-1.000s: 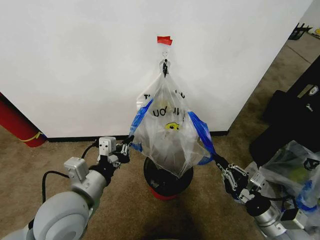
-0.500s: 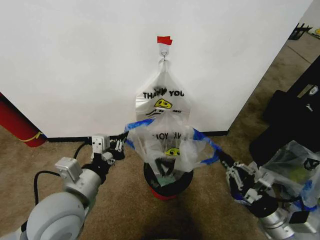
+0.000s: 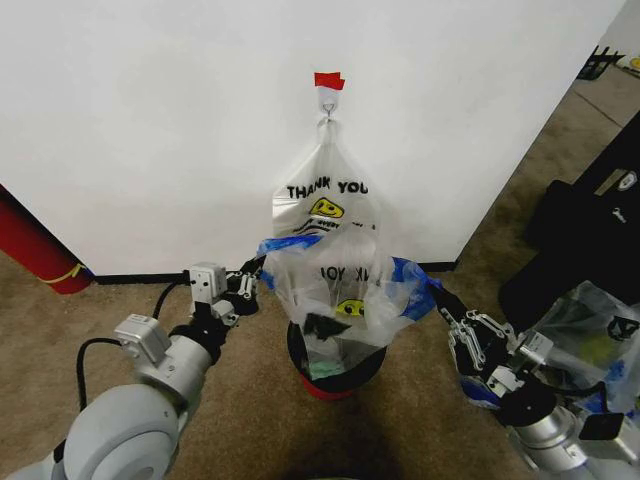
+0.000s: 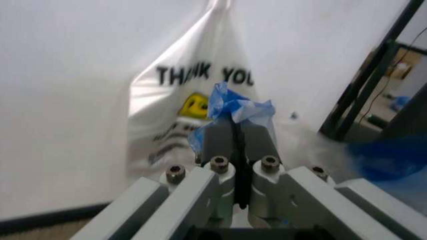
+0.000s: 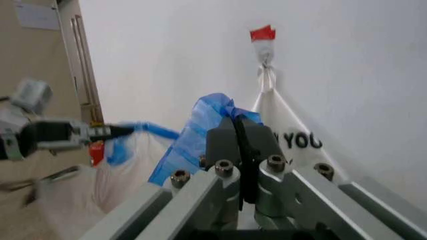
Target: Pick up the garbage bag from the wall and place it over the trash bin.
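The garbage bag [image 3: 345, 292], translucent with blue patches and a small yellow smiley, hangs stretched open between my two grippers, off the wall [image 3: 150, 120], its bottom dipping into the trash bin [image 3: 335, 362]. My left gripper [image 3: 255, 277] is shut on the bag's blue handle [image 4: 235, 107], left of the bin. My right gripper [image 3: 446, 308] is shut on the other blue handle [image 5: 203, 117], right of the bin. The black mesh bin stands on its red base a little out from the wall, below the metal hook [image 3: 327, 100] and red tape [image 3: 328, 80].
A whiter "THANK YOU" smiley bag [image 3: 322, 205] still hangs from the hook behind the held bag. A red cylinder [image 3: 35, 250] leans at the left. Black equipment [image 3: 590, 220] and a bulging clear bag [image 3: 590, 335] crowd the right. Brown carpet lies before the bin.
The garbage bag has come off the hook and dropped, uncovering the THANK YOU bag. Both grippers have risen a little and spread it over the bin.
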### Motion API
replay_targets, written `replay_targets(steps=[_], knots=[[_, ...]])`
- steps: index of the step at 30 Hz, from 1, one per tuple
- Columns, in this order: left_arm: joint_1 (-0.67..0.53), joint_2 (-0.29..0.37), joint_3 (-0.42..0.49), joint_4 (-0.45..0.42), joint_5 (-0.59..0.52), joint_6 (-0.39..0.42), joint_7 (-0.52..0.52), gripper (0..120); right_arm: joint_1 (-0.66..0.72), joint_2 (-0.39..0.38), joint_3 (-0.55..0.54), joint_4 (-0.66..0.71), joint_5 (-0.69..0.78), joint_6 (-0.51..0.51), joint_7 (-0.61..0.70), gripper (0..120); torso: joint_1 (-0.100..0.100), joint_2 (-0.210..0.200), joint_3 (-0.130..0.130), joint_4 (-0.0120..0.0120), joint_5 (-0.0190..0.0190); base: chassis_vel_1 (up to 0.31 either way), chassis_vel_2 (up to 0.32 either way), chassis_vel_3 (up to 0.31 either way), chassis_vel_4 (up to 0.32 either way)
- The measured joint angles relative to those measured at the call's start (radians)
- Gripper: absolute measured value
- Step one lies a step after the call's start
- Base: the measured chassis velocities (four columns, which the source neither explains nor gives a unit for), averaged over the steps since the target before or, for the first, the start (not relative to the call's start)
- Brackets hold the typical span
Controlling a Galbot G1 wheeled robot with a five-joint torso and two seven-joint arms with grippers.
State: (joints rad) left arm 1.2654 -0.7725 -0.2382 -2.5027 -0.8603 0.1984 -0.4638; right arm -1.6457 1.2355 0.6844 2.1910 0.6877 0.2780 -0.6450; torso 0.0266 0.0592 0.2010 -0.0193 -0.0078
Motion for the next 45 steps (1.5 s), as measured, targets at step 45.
replay_targets(steps=[45], knots=[[0.127, -0.082, 0.166, 0.272, 0.113, -0.093, -0.041, 0, 0.009, 0.145, -0.053, -0.37, -0.163, 0.133, 0.023, 0, 0.0, 0.0, 0.0, 0.0, -0.0003, 0.0, 0.0, 0.0, 0.0]])
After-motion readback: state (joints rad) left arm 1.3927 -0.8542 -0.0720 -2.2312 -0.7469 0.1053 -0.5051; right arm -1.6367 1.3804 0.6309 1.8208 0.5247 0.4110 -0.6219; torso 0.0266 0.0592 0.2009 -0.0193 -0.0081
